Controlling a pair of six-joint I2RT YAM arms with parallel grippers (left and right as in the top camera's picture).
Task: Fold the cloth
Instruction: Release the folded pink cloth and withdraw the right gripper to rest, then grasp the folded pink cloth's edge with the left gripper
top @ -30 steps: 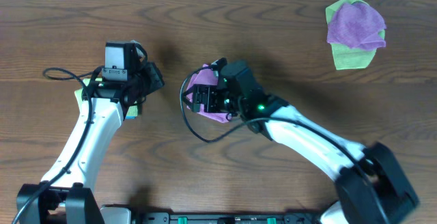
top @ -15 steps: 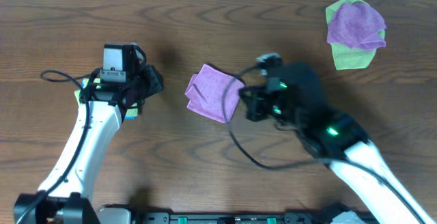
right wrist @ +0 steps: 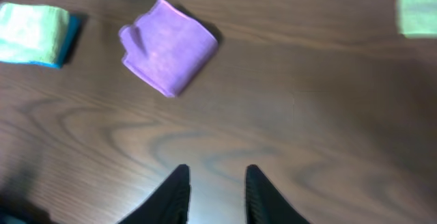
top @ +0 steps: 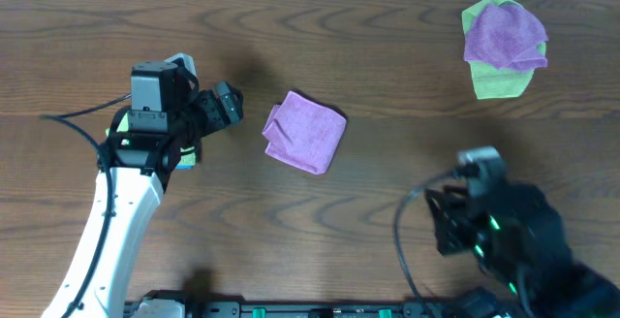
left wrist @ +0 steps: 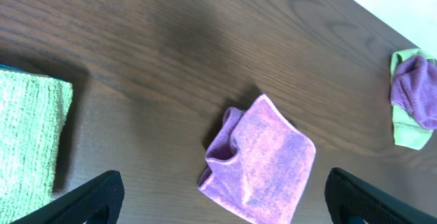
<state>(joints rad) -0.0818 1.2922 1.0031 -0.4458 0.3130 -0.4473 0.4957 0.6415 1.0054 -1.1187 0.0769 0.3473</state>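
Note:
The cloth (top: 305, 132) lies folded into a small purple-pink square at the middle of the table, one edge puckered on its left side. My left gripper (top: 226, 108) hovers just left of it, open wide; in the left wrist view the cloth (left wrist: 263, 159) sits between and ahead of the spread fingertips (left wrist: 102, 190), untouched. My right gripper (top: 444, 223) is far back at the near right, blurred. In the right wrist view its jaws (right wrist: 215, 183) stand partly open with only bare wood between them, and the cloth (right wrist: 167, 46) lies well ahead to the left.
A crumpled purple cloth on a lime-green one (top: 502, 42) lies at the back right. A folded lime-green cloth (top: 186, 156) with a blue edge sits under my left arm, also seen in the left wrist view (left wrist: 31, 135). The table (top: 387, 85) is dark wood.
My right gripper let go of the cloth and drew back to the near right edge. My left gripper went from shut to wide open and rose a little.

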